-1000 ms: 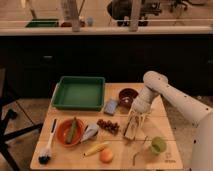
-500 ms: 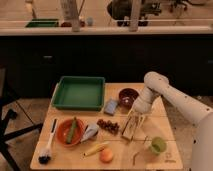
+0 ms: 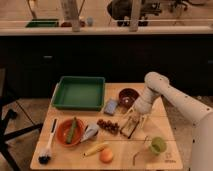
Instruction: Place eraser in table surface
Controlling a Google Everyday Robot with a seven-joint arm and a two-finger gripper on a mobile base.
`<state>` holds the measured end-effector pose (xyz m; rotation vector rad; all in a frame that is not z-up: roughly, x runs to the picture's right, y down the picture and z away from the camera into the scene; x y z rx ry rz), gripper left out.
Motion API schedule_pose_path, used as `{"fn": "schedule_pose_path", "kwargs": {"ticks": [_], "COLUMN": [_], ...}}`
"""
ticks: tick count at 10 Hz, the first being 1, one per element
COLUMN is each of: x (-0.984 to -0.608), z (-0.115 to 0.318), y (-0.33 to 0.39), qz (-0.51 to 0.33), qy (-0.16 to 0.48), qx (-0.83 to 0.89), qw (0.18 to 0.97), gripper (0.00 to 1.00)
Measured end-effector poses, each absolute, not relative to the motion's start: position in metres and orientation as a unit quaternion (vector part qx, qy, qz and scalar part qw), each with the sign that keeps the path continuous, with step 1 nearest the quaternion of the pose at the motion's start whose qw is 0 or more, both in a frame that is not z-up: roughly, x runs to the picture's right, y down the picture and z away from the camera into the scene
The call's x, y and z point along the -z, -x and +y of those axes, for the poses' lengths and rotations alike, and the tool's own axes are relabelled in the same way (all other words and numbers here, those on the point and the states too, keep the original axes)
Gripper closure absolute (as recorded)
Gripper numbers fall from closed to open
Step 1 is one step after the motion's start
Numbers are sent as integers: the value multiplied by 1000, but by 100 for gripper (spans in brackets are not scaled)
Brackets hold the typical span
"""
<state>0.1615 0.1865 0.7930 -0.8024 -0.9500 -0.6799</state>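
Observation:
The eraser (image 3: 127, 131), a small dark brown block with tan edges, sits low at the pale wooden table surface (image 3: 167, 120), just right of the grapes. My gripper (image 3: 132, 125) points down over the table's middle right and appears shut on the eraser, holding it at or just above the tabletop. The white arm reaches in from the right.
A green tray (image 3: 80, 92) stands at the back left, with a blue-grey block (image 3: 110, 106) and a dark red bowl (image 3: 128, 95) beside it. Dark grapes (image 3: 108, 126), an orange bowl (image 3: 70, 131), a brush (image 3: 47, 150), a banana (image 3: 95, 149), an orange (image 3: 106, 156) and a green cup (image 3: 158, 145) lie around.

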Motion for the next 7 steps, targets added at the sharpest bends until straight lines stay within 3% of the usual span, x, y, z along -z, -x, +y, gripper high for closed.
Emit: {"fn": "schedule_pose_path", "kwargs": {"ticks": [7], "x": [-795], "z": [173], "y": [-180], "qz": [-428], "qy": [342], "qx": [306], "qw": [779], "gripper": [20]}}
